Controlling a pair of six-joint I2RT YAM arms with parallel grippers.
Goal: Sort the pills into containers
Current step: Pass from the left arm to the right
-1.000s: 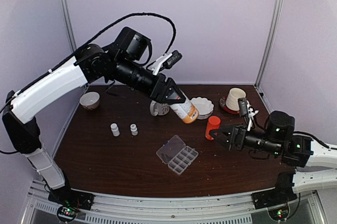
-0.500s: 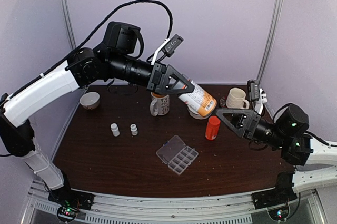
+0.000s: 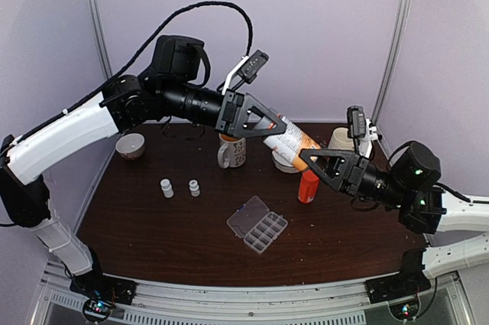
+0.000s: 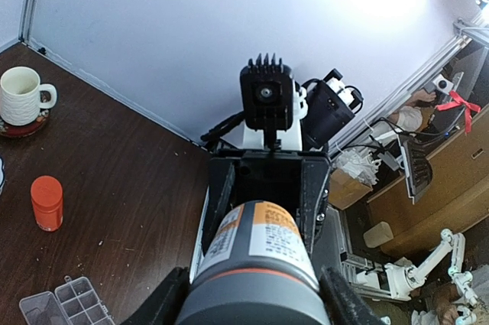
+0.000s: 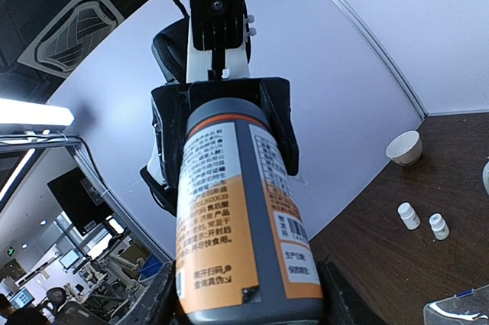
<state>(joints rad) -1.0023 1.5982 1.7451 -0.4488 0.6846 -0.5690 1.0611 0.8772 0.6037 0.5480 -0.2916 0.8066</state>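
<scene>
Your left gripper (image 3: 266, 128): clamped on the big orange-and-white bottle (image 3: 292, 140), which is tilted in the air over the far side of the table (image 3: 153, 225) | your right gripper (image 3: 312, 158): fingers set against both sides of that bottle's lower end | pill box (image 3: 258, 224): lid open, near the middle of the table, apart from both grippers | pills: too small for you to make out.

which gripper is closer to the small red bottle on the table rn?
Right. The right gripper hangs almost over the small red bottle, at the end of the orange-labelled bottle. The left gripper holds that bottle higher up and farther left.
</scene>
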